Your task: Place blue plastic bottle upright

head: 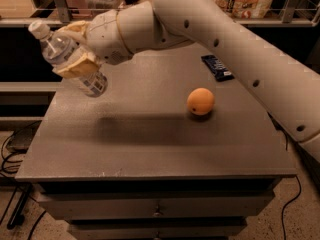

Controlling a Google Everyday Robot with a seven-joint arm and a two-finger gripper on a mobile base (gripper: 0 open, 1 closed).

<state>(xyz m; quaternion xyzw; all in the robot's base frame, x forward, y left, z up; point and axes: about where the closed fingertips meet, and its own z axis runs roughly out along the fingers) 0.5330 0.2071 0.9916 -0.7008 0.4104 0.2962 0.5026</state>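
Observation:
The blue plastic bottle (67,58) is a small clear water bottle with a white cap and a white-and-blue label. It is held tilted in the air over the table's far left corner, cap up and to the left, base down and to the right. My gripper (75,48) is shut on the bottle's middle, with tan fingers (77,66) above and below it. The white arm reaches in from the right across the table.
A grey table (150,144) with drawers below. An orange (200,101) sits right of centre. A dark blue snack-bar wrapper (217,67) lies at the far right. Shelving with goods stands behind. Cables lie on the floor at the left.

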